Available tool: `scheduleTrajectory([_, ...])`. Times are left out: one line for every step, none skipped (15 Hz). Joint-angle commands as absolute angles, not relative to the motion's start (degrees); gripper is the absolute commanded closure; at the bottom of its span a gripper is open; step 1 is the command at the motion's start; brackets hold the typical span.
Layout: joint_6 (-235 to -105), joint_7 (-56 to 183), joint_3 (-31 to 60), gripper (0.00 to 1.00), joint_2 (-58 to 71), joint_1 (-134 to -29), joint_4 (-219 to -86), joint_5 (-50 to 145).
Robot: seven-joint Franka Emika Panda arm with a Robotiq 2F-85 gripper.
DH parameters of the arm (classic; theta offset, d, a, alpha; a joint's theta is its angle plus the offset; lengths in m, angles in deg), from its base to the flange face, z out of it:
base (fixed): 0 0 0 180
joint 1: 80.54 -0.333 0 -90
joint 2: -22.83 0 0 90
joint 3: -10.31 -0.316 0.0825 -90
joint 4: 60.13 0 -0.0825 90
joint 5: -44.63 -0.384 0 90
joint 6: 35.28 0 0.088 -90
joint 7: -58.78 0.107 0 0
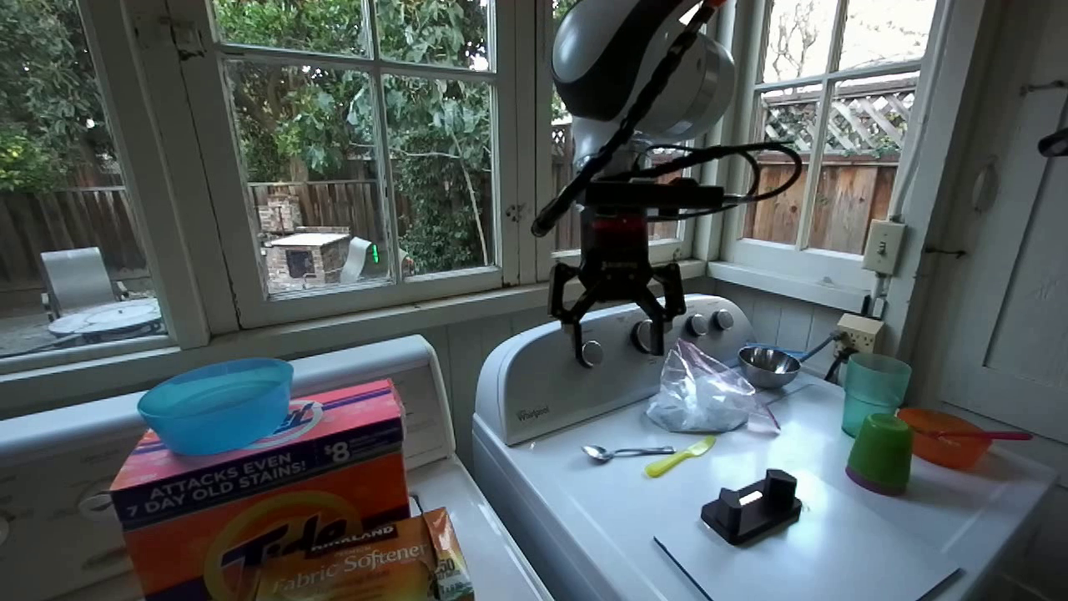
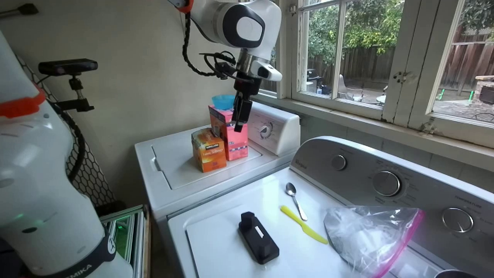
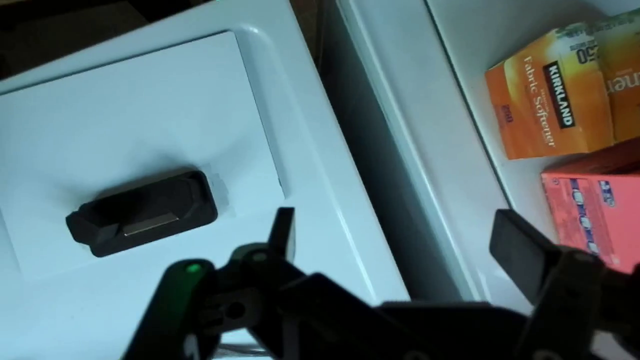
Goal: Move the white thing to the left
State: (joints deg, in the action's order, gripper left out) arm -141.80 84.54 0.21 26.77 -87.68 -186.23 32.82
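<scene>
A clear zip bag with whitish contents and a pink seal lies on the white washer top against its control panel; it shows in both exterior views. It is the only loose whitish thing I see and is out of view in the wrist view. My gripper hangs open and empty, well above the machines, pointing down. In an exterior view its fingers overlap the pink detergent box behind. In the wrist view the fingers are wide apart over the gap between the two machines. They touch nothing.
On the washer are a black holder, spoon, yellow knife, metal bowl, teal cup, green cup and orange bowl. The other machine bears a detergent box, blue bowl and softener box.
</scene>
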Motion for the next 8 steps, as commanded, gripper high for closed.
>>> scheduleTrajectory([-143.6,88.5,1.8,0.0,28.5,-86.6,-190.8,33.9])
scheduleTrajectory([-143.9,89.0,2.3,0.0,28.7,-86.2,-192.0,34.2])
scheduleTrajectory([-144.7,88.1,2.9,0.0,29.0,-85.9,-193.4,33.3])
scheduleTrajectory([-147.1,86.3,3.4,0.0,29.8,-85.6,-195.5,34.2])
scheduleTrajectory([-149.0,84.5,4.0,0.0,30.3,-85.2,-197.1,32.8])
scheduleTrajectory([-151.9,82.8,4.5,0.0,30.9,-84.9,-199.3,32.2])
scheduleTrajectory([-153.6,81.9,4.9,0.0,31.1,-84.6,-200.6,31.9])
scheduleTrajectory([-155.4,81.5,5.2,0.0,31.3,-84.4,-202.1,32.3])
